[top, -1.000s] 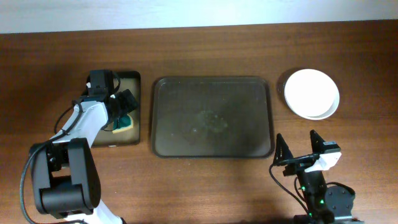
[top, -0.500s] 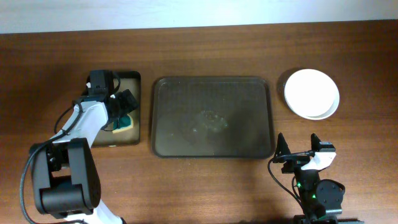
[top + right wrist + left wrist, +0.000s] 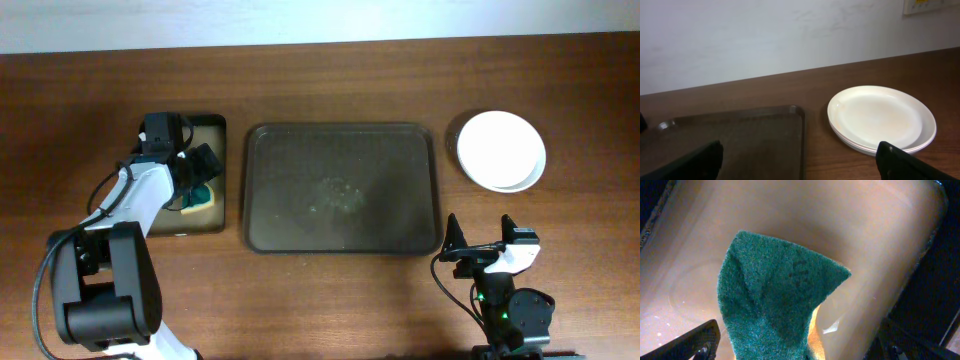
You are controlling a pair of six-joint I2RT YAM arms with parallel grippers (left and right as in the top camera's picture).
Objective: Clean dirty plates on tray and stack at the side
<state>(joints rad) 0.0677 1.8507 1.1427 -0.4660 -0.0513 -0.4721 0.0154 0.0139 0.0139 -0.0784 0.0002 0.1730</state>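
Note:
The white plates (image 3: 501,150) lie stacked on the table to the right of the tray; they also show in the right wrist view (image 3: 880,117). The dark tray (image 3: 343,188) holds no plates, only faint smears at its middle, and its far right corner shows in the right wrist view (image 3: 740,135). My left gripper (image 3: 200,180) is open over the small black tray, its fingers (image 3: 800,340) on either side of a green and yellow sponge (image 3: 775,295). My right gripper (image 3: 478,235) is open and empty near the front edge, facing the plates (image 3: 800,160).
The small black tray (image 3: 212,128) with the sponge (image 3: 203,196) sits just left of the big tray. The right arm's base stands at the front right. A white wall runs behind the table.
The right gripper turned slightly and drew back a little toward the front edge, then stayed still. The left arm, sponge, plates and tray have not moved.

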